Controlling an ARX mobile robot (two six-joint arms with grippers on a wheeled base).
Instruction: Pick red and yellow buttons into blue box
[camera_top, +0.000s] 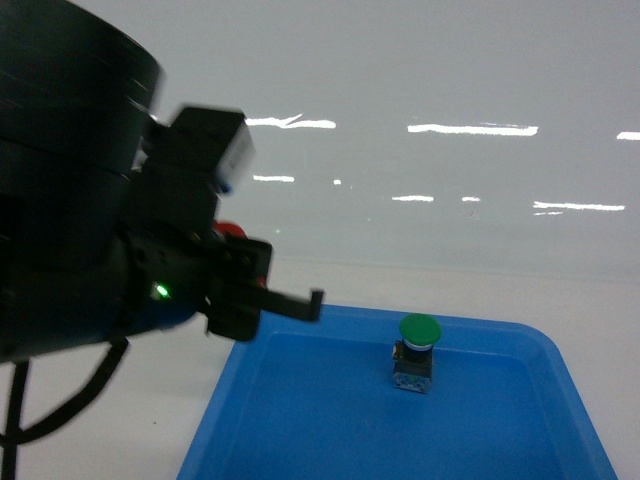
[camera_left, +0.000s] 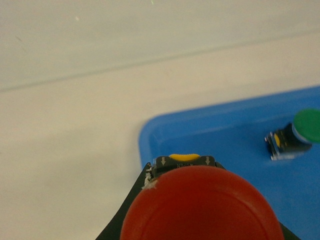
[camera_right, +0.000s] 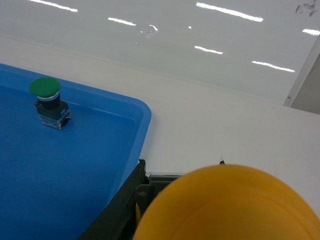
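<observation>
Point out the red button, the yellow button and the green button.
red button (camera_left: 200, 205), left wrist view, on its cap.
yellow button (camera_right: 225, 205), right wrist view, on its cap.
green button (camera_top: 420, 329), head view, on its cap.

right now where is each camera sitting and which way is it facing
Head: on the robot, looking forward and down at the shallow blue tray holding the green button; the left gripper and arm loom large at left.
Left wrist: on the left arm, looking past the red button it carries, toward the tray's corner.
Right wrist: on the right arm, looking past the yellow button at the tray's other corner and white table.
All three share the green button and tray.
</observation>
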